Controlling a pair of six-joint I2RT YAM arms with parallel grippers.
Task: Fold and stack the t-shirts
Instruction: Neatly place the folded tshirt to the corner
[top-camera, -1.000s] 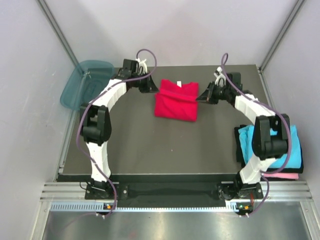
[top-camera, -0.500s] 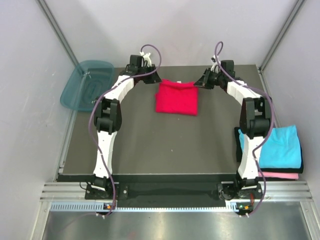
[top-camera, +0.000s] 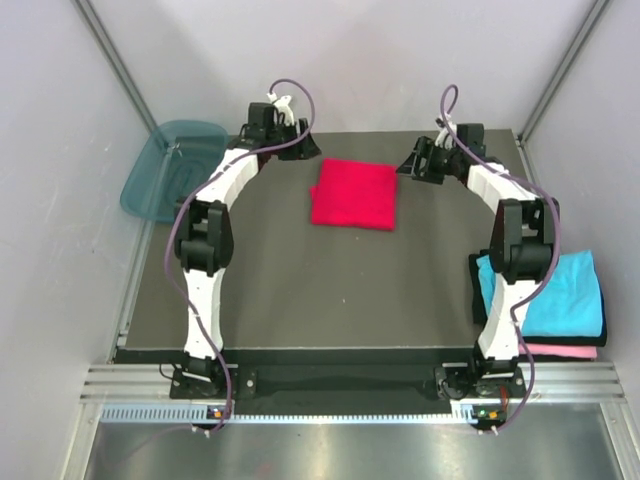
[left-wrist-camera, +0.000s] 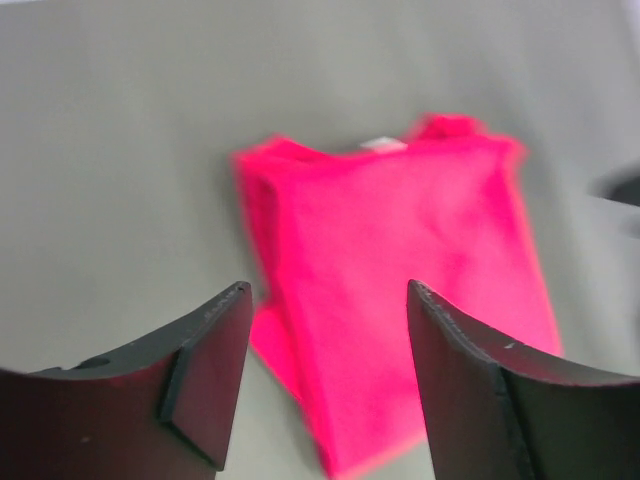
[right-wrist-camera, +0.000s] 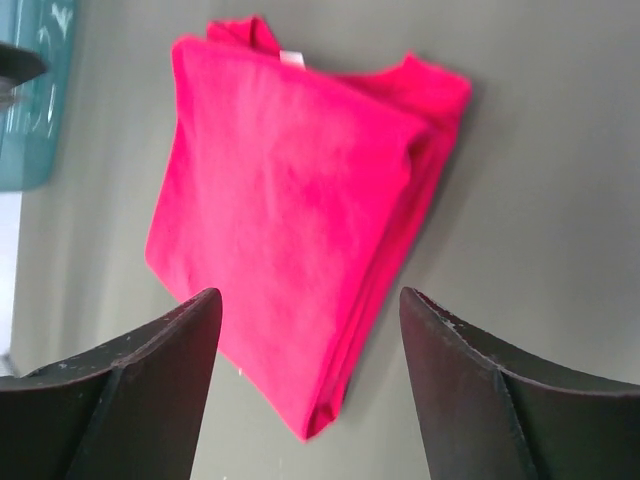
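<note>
- The red t-shirt (top-camera: 352, 194) is lying folded into a rough square at the far middle of the tabletop (top-camera: 300, 290), between the two pincers.
- The left pincer (top-camera: 298, 150) is hanging just off the shirt's far-left corner. Its fingers are standing wide apart and gripping nothing.
- The right pincer (top-camera: 412, 164) is hanging just off the far-right corner. Its fingers are also spread and gripping nothing.
- Neither pincer is touching the cloth as far as the top view is showing. The gaps are small on both sides.
- The cyan t-shirt (top-camera: 570, 295) is sitting folded on top of the pink t-shirt (top-camera: 565, 351) at the near right of the tabletop. The right arm is partly hiding them, and only a thin edge of the pink one is showing.
- The teal tub (top-camera: 170, 170) is sitting off the far-left corner of the tabletop, well apart from the shirts.
- The left wrist view is showing the red shirt blurred, lying ahead of and below the spread fingers. A white tag (left-wrist-camera: 385, 145) is showing at its far edge.
- The right wrist view is giving a sharper look, with stacked fold layers showing along the shirt's right edge. The tag is showing near the top, and a slice of the tub at the left border.
- Only the top view is showing the cyan and pink stack and both pincers at once. The tag is too small to make out there.
</note>
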